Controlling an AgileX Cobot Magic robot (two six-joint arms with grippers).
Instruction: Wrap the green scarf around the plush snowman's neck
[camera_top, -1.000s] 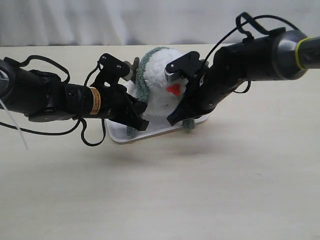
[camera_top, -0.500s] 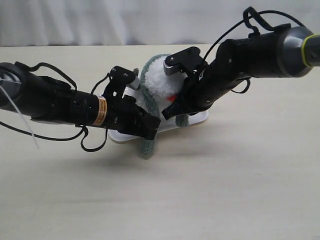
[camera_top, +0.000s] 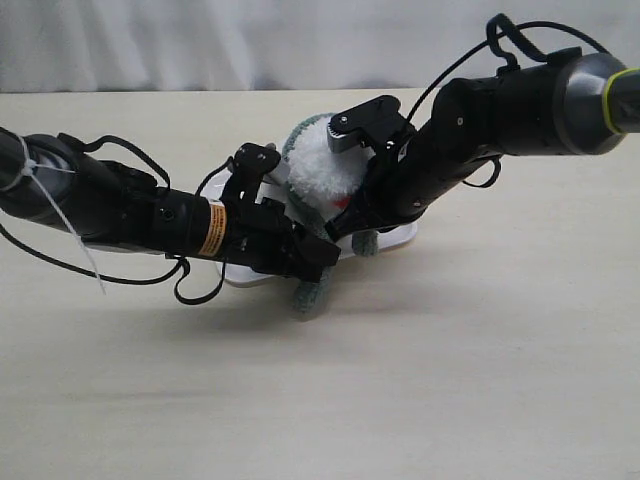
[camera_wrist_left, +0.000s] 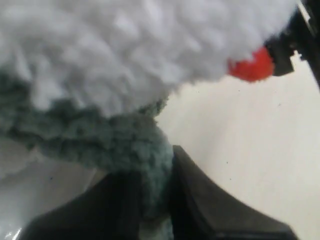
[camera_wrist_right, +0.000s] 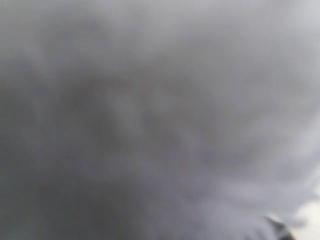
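Beige table (camera_top: 450, 380), white tray (camera_top: 403, 237) with plush snowman (camera_top: 318, 172), green scarf (camera_top: 312, 295)

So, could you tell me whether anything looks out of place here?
One end of the green scarf trails off the white tray onto the table, and the plush snowman seems to be lying down rather than standing.

Exterior camera: off the arms, raised, angled down across the pale beige tabletop (camera_top: 450, 380) toward a white curtain backdrop (camera_top: 200, 40) at the upper edge of frame. Mid-distance; fluffy white plush snowman (camera_top: 318, 172) just above centre.

Left wrist camera: very close, on the snowman's fur, the fuzzy teal-green knitted scarf (camera_wrist_left: 100, 135) and a patch of tabletop.

Right wrist camera: too near, only grey-white blur.

Exterior and left wrist views share snowman, scarf, tabletop.
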